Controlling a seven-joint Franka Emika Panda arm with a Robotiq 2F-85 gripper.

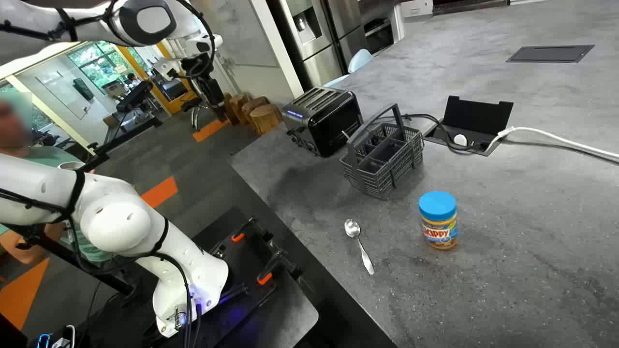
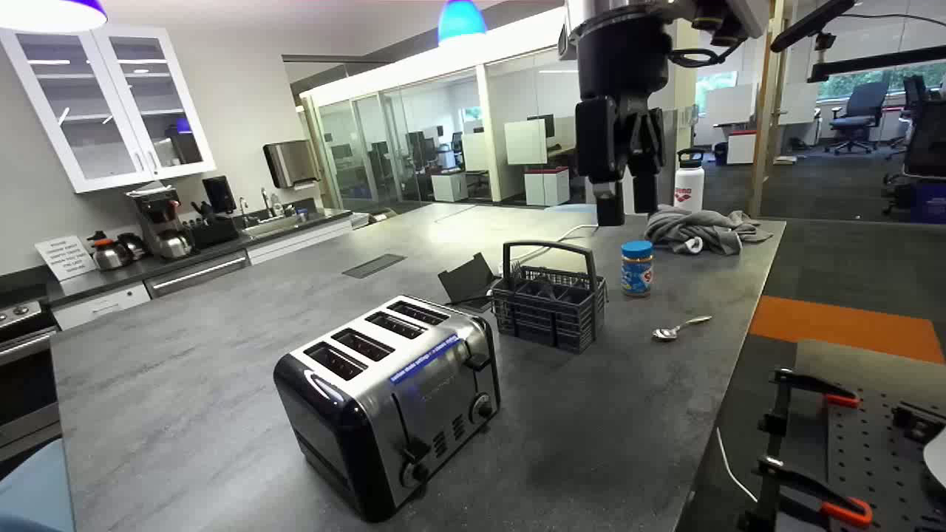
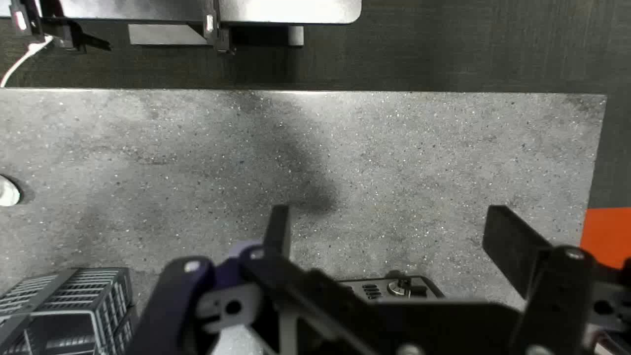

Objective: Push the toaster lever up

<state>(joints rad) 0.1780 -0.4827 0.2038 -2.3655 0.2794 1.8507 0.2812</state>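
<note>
The toaster is a black and silver four-slot one on the grey counter, in both exterior views. In an exterior view its near lever sits low, just above a knob. Its far lever sits high in its slot. My gripper is open and empty, high above the counter and away from the toaster. In the wrist view the gripper has its fingers wide apart, and part of the toaster front with a knob shows below; the gripper body hides the rest.
A grey cutlery basket with a tall handle stands beside the toaster. A blue-lidded jar and a spoon lie farther along. An open socket box has cords. A grey cloth and a white bottle are at the counter's end.
</note>
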